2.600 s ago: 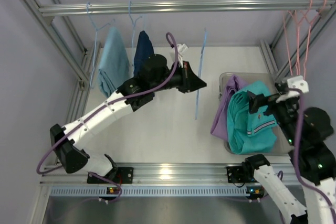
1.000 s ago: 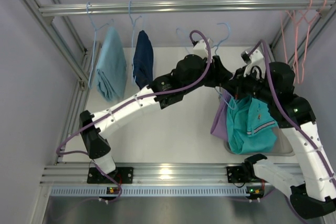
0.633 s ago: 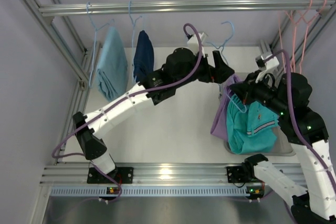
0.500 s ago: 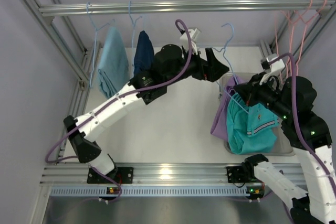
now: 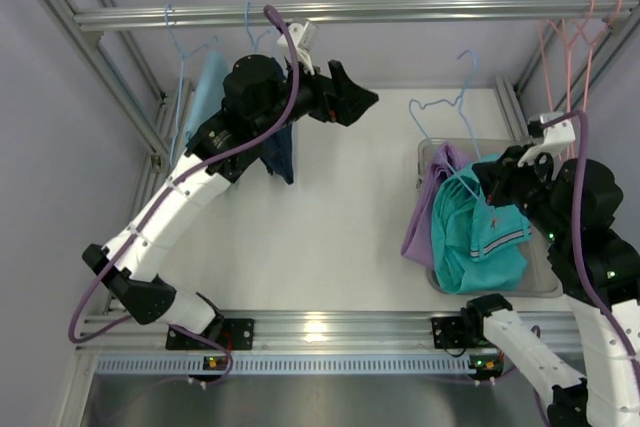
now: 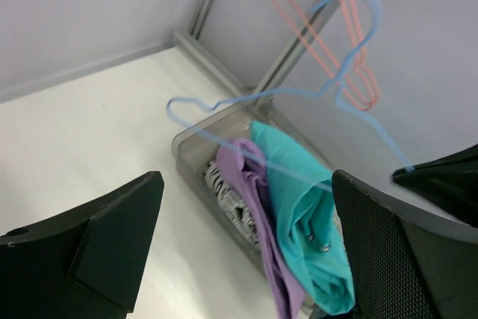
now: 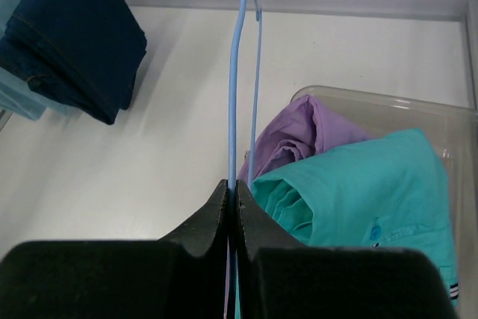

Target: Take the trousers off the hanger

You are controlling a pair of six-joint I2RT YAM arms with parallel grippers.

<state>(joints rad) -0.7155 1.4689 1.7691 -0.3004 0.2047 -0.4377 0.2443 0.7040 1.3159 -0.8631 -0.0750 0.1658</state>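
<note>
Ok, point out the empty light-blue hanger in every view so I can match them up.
Top external: the light-blue hanger is upper right of centre, hook uppermost.
Left wrist: the hanger stretches across the centre, hook at the upper right.
Right wrist: the hanger is seen edge-on, a vertical line rising from the shut right gripper.
Shared landmark: the teal garment, by the hanger's lower part in each view.

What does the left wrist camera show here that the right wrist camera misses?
Only the left wrist view: pink hangers by the far frame, and a striped cloth in the bin. Only the right wrist view: navy trousers at upper left. Both: the blue hanger, the bin, the purple cloth and the teal cloth.
</note>
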